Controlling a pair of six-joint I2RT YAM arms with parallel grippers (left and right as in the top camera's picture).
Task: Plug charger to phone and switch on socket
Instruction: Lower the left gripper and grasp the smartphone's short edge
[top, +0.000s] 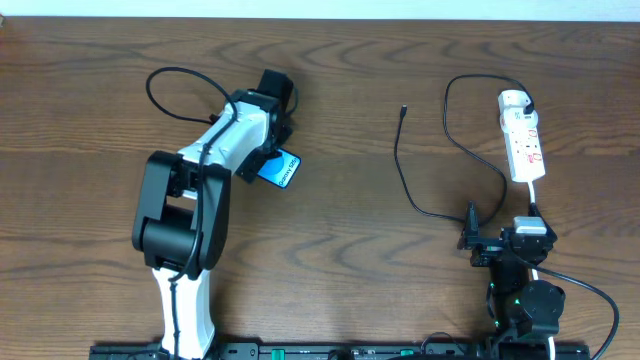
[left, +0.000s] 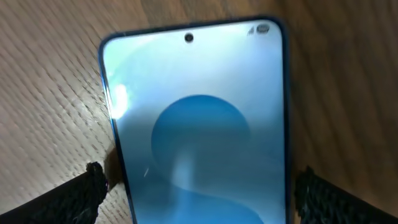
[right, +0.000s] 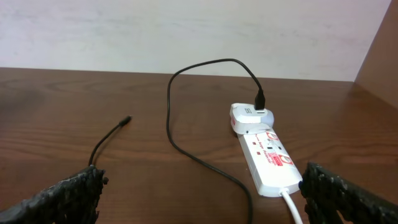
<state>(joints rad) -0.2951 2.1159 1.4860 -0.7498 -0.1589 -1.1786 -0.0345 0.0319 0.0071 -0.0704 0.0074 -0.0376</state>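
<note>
So left gripper (left: 200, 176) straddles the phone (left: 199, 93), fingers apart; we close squarely on its long edges. Right gripper (right: 202, 176) likewise spread, facing the charger plug (right: 126, 119).

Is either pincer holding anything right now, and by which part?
Nothing is clamped yet. The left pincer straddles the phone across its long edges, narrow gaps showing; the right pincer is open and empty.

Shows only a blue corner of the phone (top: 281, 168) at center left overhead, burying the rest under the left arm (top: 215, 150). Cuts off the phone's lower end at the left wrist view's bottom edge. Cannot read the small red print on the socket (right: 267, 155). Crops the white cord (right: 292, 208) at bottom right.
</note>
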